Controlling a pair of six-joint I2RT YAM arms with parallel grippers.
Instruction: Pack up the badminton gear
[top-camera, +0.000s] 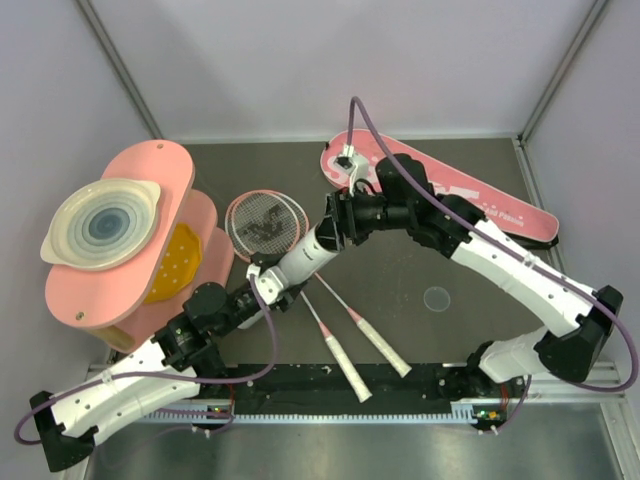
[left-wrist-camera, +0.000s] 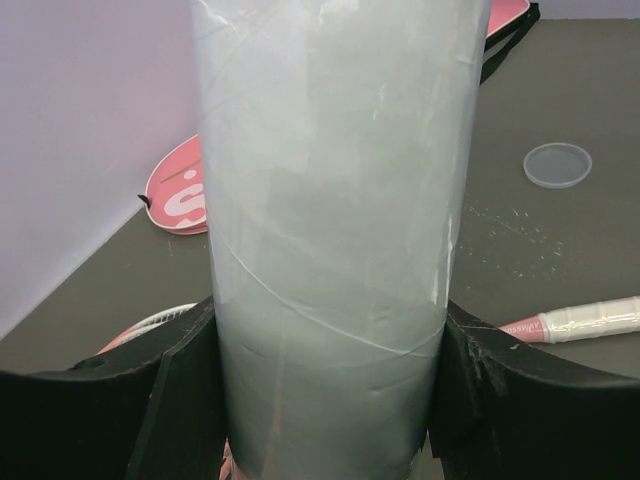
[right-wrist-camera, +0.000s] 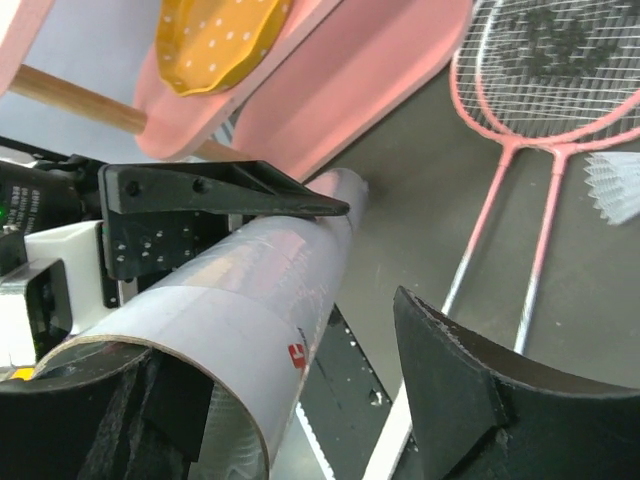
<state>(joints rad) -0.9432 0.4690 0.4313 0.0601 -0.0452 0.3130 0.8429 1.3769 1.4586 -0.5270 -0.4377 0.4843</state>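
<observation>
The left claw (left-wrist-camera: 330, 395) is closed on the long white tube (left-wrist-camera: 330, 200). In its wrist view the black fingers (left-wrist-camera: 175, 405) press both sides of the tube at the bottom of the frame. The tube fills the middle of the picture and runs out past the top edge. In the top view this grip sits left of centre, and the tube slants from it up and to the right.

The right claw (right-wrist-camera: 260, 390) stands at the tube's upper-right end with its jaws apart. In its wrist view the tube's open mouth sits by the lower-left finger. The other finger (right-wrist-camera: 450, 400) stands clear of the tube, so this claw grips nothing.

Two pink-framed rackets (top-camera: 265, 222) lie under the tube, their heads stacked left of centre. Their white-ended handles fan out toward the bottom centre. A white feather shuttlecock (right-wrist-camera: 615, 185) lies beside the shafts at the right edge of the right wrist view.

The pink SPORT bag (top-camera: 520, 215) lies flat at the upper right, partly under the right arm. A round clear lid (top-camera: 437, 297) rests on the dark table (top-camera: 400, 320), right of centre. At the left, pink boards (top-camera: 150, 165) carry a white ringed dish (top-camera: 100, 225), with a yellow dotted piece (top-camera: 180, 262) tucked between them.
</observation>
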